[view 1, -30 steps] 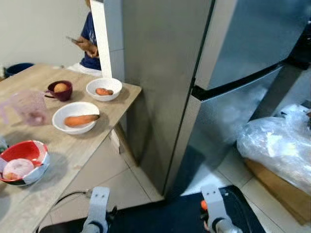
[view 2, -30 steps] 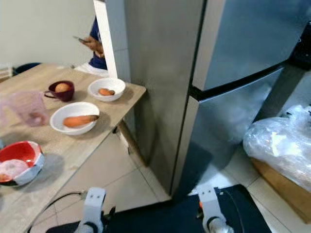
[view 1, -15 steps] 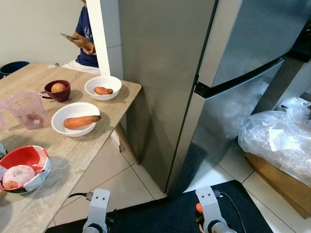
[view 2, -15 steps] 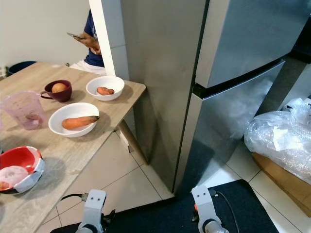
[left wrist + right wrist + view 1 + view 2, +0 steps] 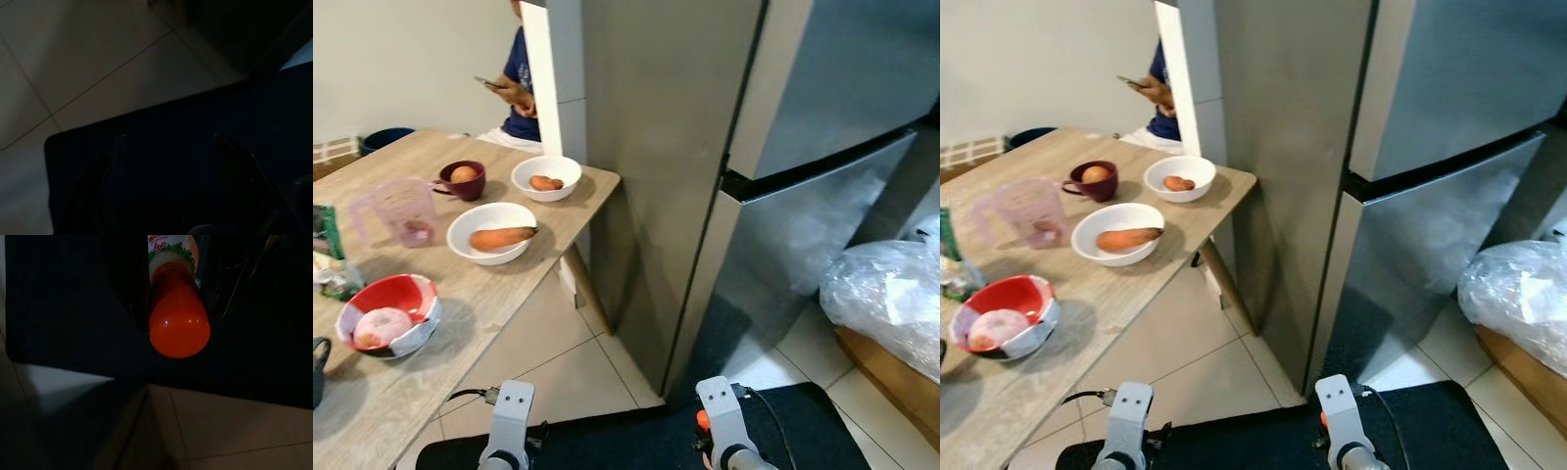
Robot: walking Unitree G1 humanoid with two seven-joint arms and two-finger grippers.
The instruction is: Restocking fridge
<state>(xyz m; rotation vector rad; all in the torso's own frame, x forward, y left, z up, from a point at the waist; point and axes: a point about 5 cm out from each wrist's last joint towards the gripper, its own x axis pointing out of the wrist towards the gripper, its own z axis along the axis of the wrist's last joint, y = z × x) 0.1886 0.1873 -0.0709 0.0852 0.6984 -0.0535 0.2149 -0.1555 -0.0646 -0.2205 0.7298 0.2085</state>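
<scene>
Right wrist view, right claw [image 5: 173, 303] gripping orange bottle [image 5: 178, 325]

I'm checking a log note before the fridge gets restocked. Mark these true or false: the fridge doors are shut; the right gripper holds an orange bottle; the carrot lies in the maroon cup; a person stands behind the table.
1. The fridge doors are shut. True.
2. The right gripper holds an orange bottle. True.
3. The carrot lies in the maroon cup. False: it lies in a white bowl; the cup holds a round orange-brown item.
4. A person stands behind the table. True.
5. The red bowl sits on the floor. False: it is on the table.
</scene>
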